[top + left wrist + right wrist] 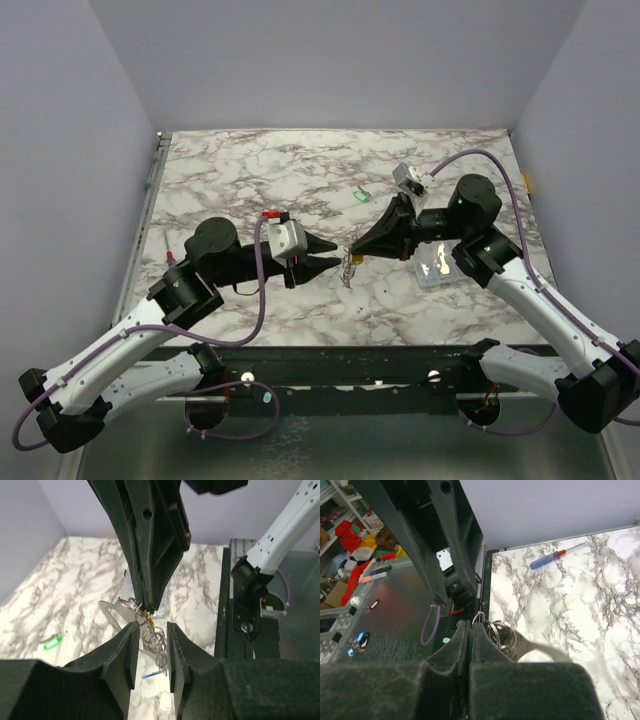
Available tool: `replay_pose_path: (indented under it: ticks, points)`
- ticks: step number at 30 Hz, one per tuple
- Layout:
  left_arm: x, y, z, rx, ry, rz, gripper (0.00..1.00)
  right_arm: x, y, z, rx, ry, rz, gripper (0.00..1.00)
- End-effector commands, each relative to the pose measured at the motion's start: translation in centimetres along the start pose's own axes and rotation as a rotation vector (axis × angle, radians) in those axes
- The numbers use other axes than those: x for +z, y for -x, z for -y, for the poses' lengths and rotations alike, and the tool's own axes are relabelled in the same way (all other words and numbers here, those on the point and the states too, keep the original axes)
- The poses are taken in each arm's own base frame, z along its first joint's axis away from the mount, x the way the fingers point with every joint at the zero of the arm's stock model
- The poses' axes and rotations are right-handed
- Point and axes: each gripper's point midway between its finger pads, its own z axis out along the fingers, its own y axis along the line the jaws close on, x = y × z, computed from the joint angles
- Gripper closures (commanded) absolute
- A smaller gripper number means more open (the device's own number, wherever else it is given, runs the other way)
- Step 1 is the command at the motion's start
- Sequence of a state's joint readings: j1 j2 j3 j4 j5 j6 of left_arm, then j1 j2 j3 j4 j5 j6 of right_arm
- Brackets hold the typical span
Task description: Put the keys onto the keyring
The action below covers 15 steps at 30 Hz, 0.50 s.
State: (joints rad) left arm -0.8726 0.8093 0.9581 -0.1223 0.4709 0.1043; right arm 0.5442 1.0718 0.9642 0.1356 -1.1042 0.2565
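Keyring [152, 637]: pinched in the closed right fingers [146, 580], hanging with its long axis vertical. Its lower loops lie directly ahead of the parted left fingers [125, 655], in line with their gap.

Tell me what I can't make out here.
- Whether the yellow key is threaded on the keyring: left wrist view, right gripper covers it.
- Where the right gripper pinches the ring: right wrist view, hidden between its shut fingers.
- Whether the left gripper touches the dangling chain: left wrist view, depth unclear.
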Motion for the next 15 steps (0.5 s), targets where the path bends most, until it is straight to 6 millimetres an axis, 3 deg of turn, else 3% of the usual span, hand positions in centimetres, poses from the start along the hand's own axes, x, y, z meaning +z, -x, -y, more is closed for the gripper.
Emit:
replay_pose_path:
  ticks: [1, 15]
  points:
    - [0.2, -1.4, 0.9, -0.003, -0.062, -0.078, 0.66, 0.1, 0.3, -1.6, -0.037, 0.080, -0.027, 0.99]
    - [1.2, -2.6, 1.0, -0.018, -0.101, -0.111, 0.73, 0.8, -0.4, -2.4, -0.019, 0.138, -0.062, 0.99]
